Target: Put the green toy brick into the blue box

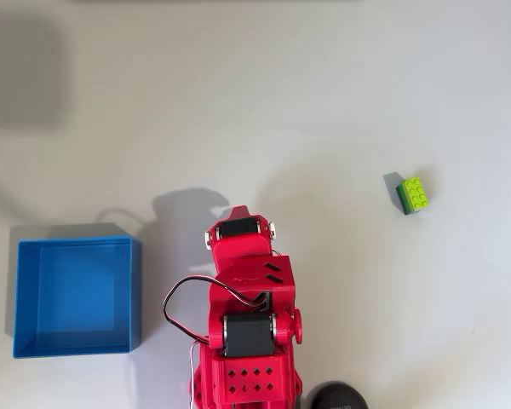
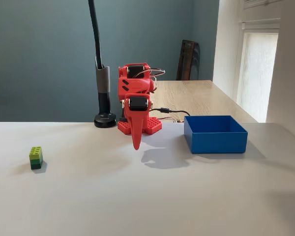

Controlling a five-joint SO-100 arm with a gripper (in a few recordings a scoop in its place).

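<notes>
Nearest in the fixed view, left of centre: brick point(image 2: 36, 157), tiny, studded lime-green layer stacked on a darker green layer, standing on the pale surface point(image 2: 137, 196) with a small shadow beside it. Seen from overhead at right of centre point(image 1: 414, 194), studs up, lying slightly askew, well apart from everything else.

Farther back, centre of the fixed view: red arm point(image 2: 136, 93) folded on its base, with the jaws point(image 2: 136, 142) slanting down as one tapered red point just above the surface, pressed together, empty. Overhead, the arm fills the lower centre point(image 1: 247, 315), a black cable looping off its left side; jaws' red tip showing at the arm's far end there.

Right of the arm in the fixed view: box point(image 2: 215, 133), bright blue, square, shallow, thin-walled, open side up. Overhead at lower left point(image 1: 75, 296), flat bottom bare. Brick and box on opposite sides of the arm.

Behind the arm: black stand point(image 2: 103, 93) on a round foot, wooden tabletop point(image 2: 196, 96), dark teal wall point(image 2: 39, 49).
</notes>
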